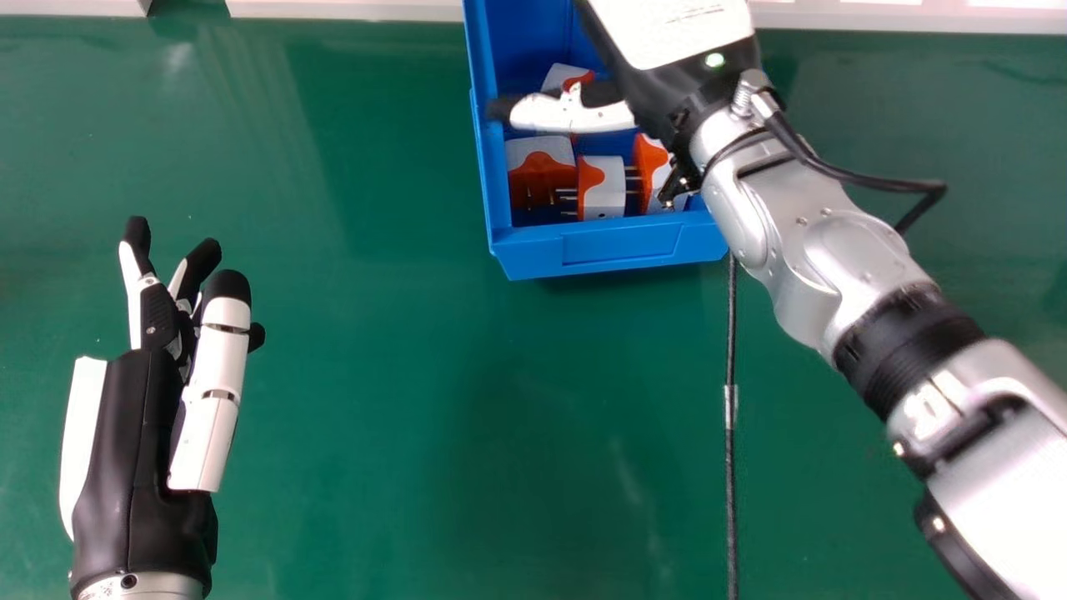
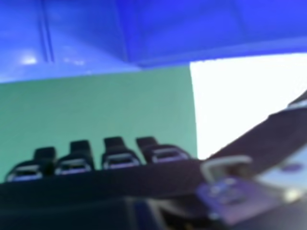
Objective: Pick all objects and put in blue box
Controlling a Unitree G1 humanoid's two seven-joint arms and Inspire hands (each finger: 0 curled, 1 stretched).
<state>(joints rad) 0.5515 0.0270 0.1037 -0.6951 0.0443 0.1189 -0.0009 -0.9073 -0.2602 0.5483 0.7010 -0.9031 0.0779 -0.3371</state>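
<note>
Silver, rounded casings of the right forearm (image 1: 1000, 508), ringed by ribbed black joints, cross the head view and end in the right hand (image 1: 667, 83) at the blue box (image 1: 617, 246). We see smooth plastic walls around blocky white-and-orange plug adapters (image 1: 602, 187) with thin metal pins; some sit together by the near wall, another farther back, partly hidden by the hand. To the left, apart from the box, we find the left hand (image 1: 137, 417), matte black and glossy white, its fingers loosely extended and holding nothing. A thin dark cable (image 1: 731, 500) lies on the slick green tabletop (image 1: 375, 375).

In the right hand view, we see blunt black fingertips (image 2: 115, 143) lined up, the hand wide and empty, with shiny blue plastic beyond.
</note>
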